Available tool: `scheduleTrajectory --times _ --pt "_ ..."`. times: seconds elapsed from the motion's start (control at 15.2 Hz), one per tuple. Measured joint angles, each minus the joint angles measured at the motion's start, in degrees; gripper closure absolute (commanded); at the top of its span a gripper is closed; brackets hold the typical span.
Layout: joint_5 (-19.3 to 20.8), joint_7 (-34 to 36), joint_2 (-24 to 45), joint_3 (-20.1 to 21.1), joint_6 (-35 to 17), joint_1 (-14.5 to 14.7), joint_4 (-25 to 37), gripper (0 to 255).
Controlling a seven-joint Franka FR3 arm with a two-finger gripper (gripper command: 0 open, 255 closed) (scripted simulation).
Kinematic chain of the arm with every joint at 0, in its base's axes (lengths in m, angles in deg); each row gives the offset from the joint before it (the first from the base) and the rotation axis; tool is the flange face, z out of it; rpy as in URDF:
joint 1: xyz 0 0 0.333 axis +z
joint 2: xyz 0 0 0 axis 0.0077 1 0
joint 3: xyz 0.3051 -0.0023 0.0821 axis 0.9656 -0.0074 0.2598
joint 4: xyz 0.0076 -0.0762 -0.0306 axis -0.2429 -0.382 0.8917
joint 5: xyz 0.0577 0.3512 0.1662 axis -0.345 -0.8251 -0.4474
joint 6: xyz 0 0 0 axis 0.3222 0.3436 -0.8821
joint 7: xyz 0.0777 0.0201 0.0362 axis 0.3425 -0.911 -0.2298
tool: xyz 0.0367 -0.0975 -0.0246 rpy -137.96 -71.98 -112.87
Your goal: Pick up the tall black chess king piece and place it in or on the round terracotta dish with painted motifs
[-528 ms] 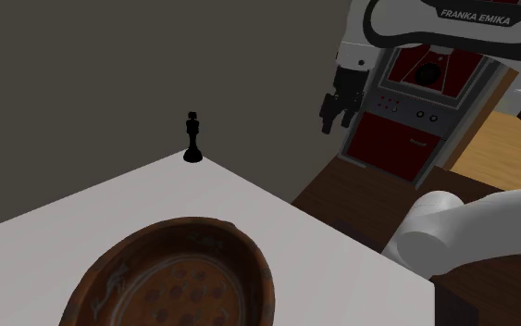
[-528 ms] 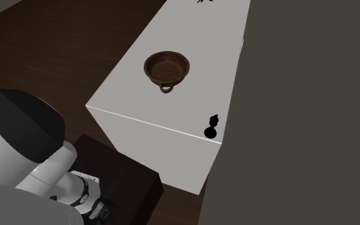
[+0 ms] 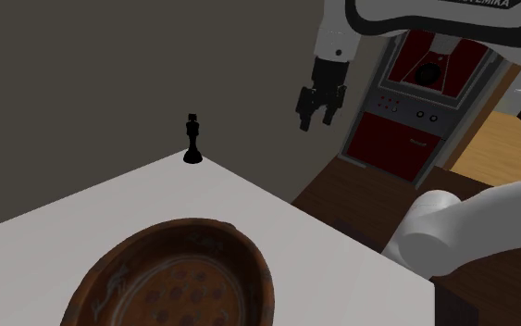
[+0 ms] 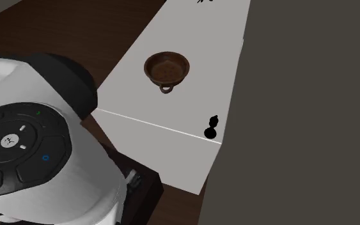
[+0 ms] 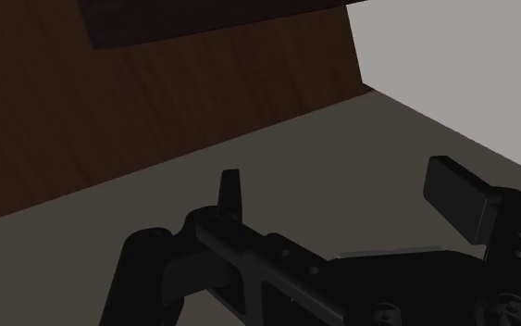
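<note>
Pincer (image 3: 316, 118) hangs in the air with its two black fingers (image 5: 452, 190) wide apart, and it holds nothing. It is up high, out past the edge of the white surface (image 3: 249, 208), to the shoulder view's right of the black chess king (image 3: 192, 141). The king stands up straight at the far corner of the surface, close to the dark wall (image 3: 82, 74). The round brown dish (image 3: 203, 226) with painted marks sits on the same surface, well apart from the king.
</note>
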Motion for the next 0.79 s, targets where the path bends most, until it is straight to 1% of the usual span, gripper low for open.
scheduleTrajectory --times 0.2,0.46,0.59,0.79 --pt "-1.7 3.9 2.9 3.2 0.0 0.8 3.2 0" --pt "-3.5 9.7 8.1 7.7 0.1 1.7 9.1 0" --pt "-4.1 12.5 10.5 9.9 -0.2 2.0 11.6 0" --pt "-4.3 17.0 15.2 13.2 0.2 2.5 17.1 0"
